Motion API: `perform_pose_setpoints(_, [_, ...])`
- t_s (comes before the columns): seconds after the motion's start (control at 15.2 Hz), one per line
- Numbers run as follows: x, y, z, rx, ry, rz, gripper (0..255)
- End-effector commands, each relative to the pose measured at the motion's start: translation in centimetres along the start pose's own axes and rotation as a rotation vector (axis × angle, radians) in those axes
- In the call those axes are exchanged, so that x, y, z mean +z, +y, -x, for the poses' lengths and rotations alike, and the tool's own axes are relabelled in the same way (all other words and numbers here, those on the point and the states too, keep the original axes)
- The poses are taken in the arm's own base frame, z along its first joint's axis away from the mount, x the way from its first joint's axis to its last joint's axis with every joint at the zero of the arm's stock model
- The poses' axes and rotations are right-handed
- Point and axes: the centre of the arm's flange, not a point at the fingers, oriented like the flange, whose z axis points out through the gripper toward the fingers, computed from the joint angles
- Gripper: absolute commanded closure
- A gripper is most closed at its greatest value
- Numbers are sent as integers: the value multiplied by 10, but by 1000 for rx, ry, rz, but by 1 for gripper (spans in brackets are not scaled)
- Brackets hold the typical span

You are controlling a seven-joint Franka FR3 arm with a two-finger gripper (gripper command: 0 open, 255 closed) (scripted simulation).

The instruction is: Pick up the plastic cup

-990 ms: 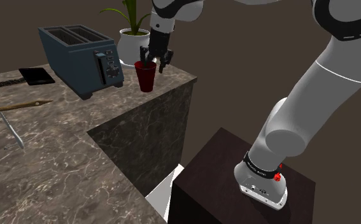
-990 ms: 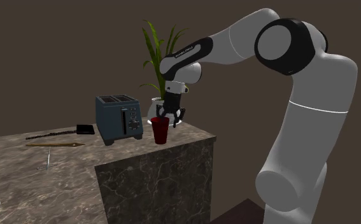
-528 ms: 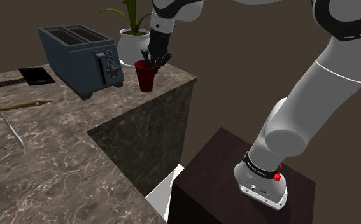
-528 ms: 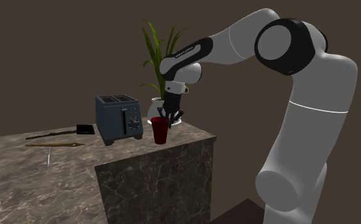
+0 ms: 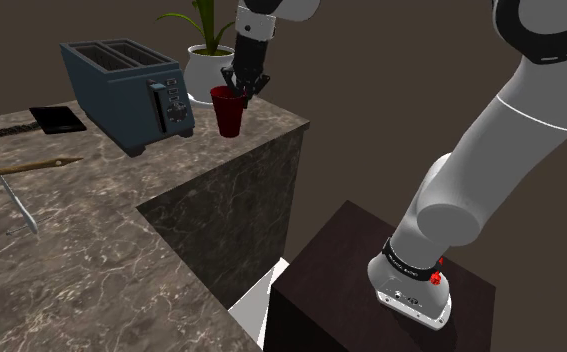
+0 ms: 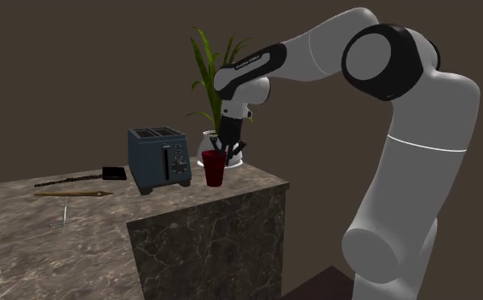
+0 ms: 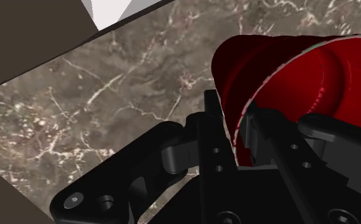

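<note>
red cup (image 7: 300,70), hand (image 7: 237,127) clasping its rim

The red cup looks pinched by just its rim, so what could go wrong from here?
The end effector clasps the red cup by one side of its rim only, one finger inside and one outside, so the cup might tilt or slip free. The cup is close to the counter edge, so a drop could send it over the side. The potted plant stands right behind it, so a careless swing might bump the pot.
</note>
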Motion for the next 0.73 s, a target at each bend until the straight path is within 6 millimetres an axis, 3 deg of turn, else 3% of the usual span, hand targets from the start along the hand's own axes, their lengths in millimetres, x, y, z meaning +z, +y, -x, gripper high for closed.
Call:
perform_pose_setpoints(0.0, [-11,-2,0,0,0,0,255])
perform_pose_setpoints(0.53, [-53,-10,0,0,0,0,255])
perform_pose_setpoints(0.66, [-54,-10,0,0,0,0,255])
